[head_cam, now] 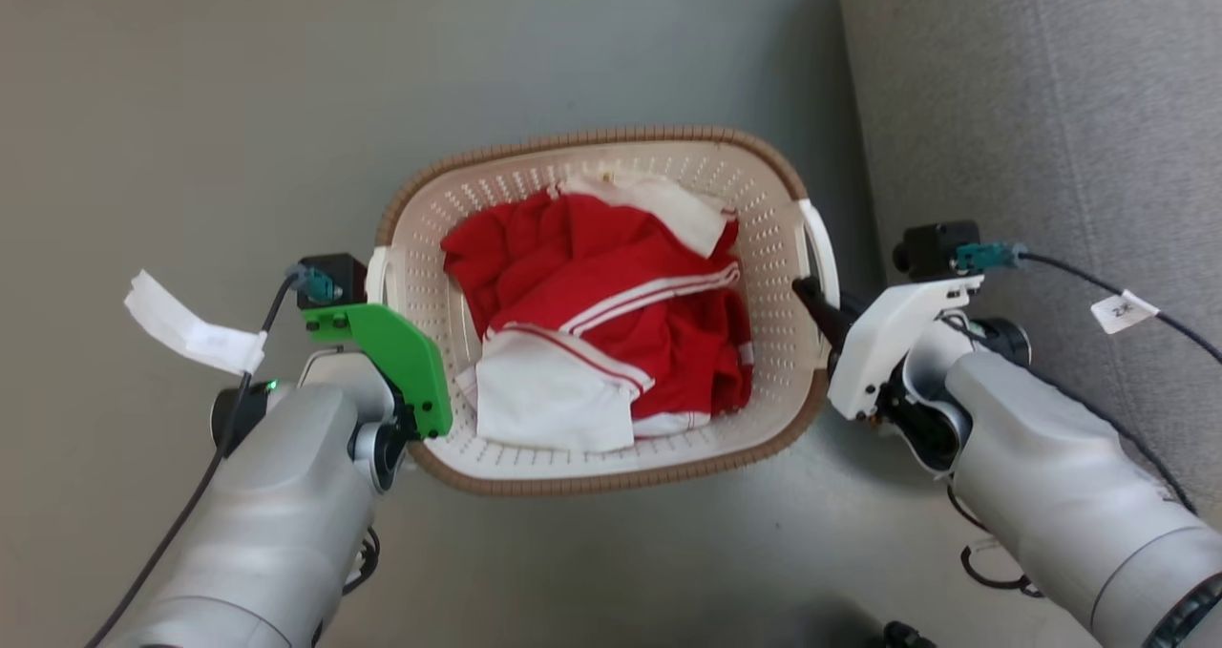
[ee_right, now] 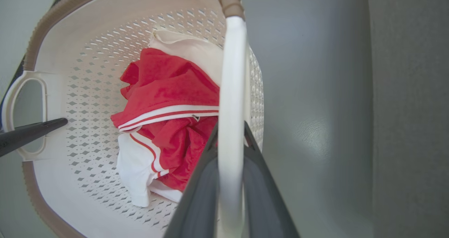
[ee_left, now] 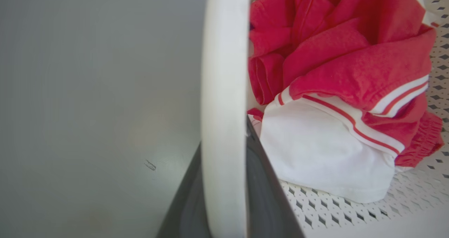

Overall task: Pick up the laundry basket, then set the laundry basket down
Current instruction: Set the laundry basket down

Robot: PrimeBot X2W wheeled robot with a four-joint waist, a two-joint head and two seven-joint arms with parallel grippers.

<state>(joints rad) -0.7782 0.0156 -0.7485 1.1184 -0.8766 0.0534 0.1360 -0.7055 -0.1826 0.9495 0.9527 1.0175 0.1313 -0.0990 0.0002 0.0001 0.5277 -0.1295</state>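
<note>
The basket (head_cam: 611,156) is between the two arms (head_cam: 277,505), over the grey floor (head_cam: 191,104), with red and white clothes (head_cam: 611,285) inside. The left gripper (ee_left: 224,136) pinches one white handle (ee_left: 224,55) tight, and the right gripper (ee_right: 230,126) pinches the other. I can't tell if the basket touches the floor.

A smooth grey-green floor (head_cam: 191,104) lies left of a grey, coarse-woven fabric piece of furniture (head_cam: 1050,104) and meets its straight edge. Soft light leaves a pale sheen (ee_right: 308,133) on the floor just beside that furniture. Elsewhere the floor bears a small dark scuff (ee_left: 150,165).
</note>
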